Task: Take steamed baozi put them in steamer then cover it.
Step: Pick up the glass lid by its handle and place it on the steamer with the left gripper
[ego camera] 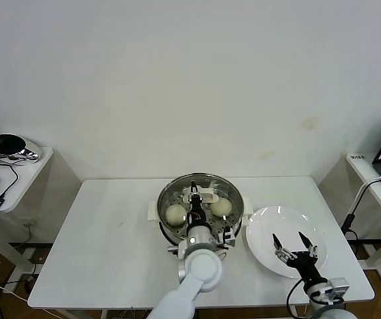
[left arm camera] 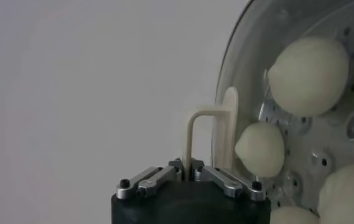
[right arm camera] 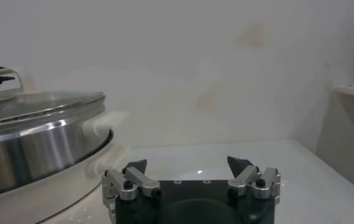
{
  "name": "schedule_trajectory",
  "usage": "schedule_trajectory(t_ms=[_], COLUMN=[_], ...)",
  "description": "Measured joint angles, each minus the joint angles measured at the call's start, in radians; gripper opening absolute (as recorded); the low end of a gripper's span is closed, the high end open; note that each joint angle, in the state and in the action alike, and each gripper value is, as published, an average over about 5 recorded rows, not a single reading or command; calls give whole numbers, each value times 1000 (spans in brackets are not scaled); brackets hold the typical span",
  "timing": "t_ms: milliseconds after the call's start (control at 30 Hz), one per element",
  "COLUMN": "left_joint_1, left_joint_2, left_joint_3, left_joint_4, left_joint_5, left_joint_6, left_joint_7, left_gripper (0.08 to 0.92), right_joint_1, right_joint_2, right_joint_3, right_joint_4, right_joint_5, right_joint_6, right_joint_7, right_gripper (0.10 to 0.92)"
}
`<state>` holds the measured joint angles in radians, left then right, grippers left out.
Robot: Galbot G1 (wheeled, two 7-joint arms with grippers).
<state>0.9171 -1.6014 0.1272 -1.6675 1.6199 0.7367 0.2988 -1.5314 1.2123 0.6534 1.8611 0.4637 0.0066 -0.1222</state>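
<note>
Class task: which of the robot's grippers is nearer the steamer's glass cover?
Left. The left gripper is shut on the cover handle above the steamer; the right gripper hangs open over the plate beside it.

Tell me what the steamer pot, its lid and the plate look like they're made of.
Steamer pot: seemingly stainless steel, shiny, with streaked reflections on its wall.
Lid: apparently clear glass in a metal rim; the buns show through it. Its cream handle, clamped in the left claw, looks like plastic.
Plate: glossy white, perhaps ceramic.

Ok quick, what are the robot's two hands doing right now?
Left gripper: shut on the cover's handle, over the steamer.
Right gripper: open, holding nothing, above the white plate.
</note>
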Motion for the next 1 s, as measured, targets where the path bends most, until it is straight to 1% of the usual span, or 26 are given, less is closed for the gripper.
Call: schedule_trajectory(t_ms=[400,1000], left_joint_1=[9,14], left_joint_2=[1,3], left_joint_3=[-5,-3], left_joint_4=[5,-9], left_joint_5=[3,13], left_joint_6=[-1,0], left_joint_7=[-13,8], left_gripper=[141,141], right_joint_1=[-1,3], right_joint_2=[2,3], right_joint_3=[1,0], right_joint_4=[1,-4], right_joint_5=[-1,-2], right_joint_6=[1,6], right_joint_7=[-1,-1], right_gripper=[823,823])
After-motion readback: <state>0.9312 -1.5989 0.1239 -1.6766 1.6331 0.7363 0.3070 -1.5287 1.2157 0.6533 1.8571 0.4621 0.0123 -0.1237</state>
